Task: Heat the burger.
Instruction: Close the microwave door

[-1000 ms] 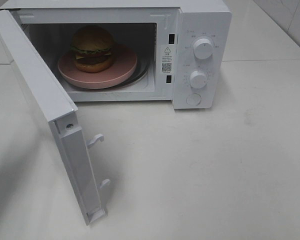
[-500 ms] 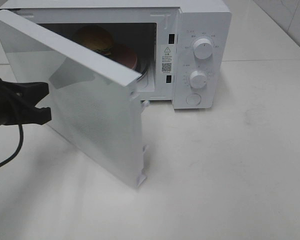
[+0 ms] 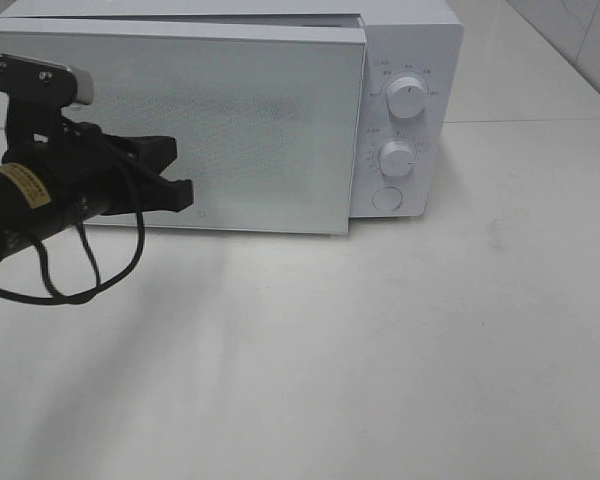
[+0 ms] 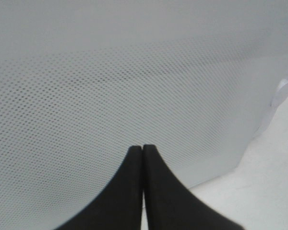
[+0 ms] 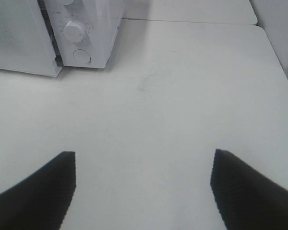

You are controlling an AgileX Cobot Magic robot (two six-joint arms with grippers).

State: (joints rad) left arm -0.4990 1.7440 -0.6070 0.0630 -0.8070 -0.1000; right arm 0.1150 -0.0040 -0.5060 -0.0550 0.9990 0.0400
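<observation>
The burger is hidden behind the door (image 3: 270, 130) of the white microwave (image 3: 410, 60). The door stands almost flat against the oven front, with its latch side slightly proud of the control panel. My left gripper (image 3: 185, 193) is shut with nothing in it, and its tips are a bit below the middle of the door. In the left wrist view the closed gripper (image 4: 142, 148) points straight at the dotted door (image 4: 134, 72). My right gripper (image 5: 144, 155) is open and empty above bare table, well to the right of the microwave (image 5: 93, 28). It does not show in the exterior view.
The control panel carries two round knobs (image 3: 407, 98) (image 3: 396, 158) and a round button (image 3: 386, 198) below them. The white table (image 3: 380, 340) stretches in front of and right of the oven. A black cable loops under my left arm.
The door has swung from wide open to nearly closed, with my left gripper coming in from the left in front of it. The burger and pink plate have gone out of sight.
</observation>
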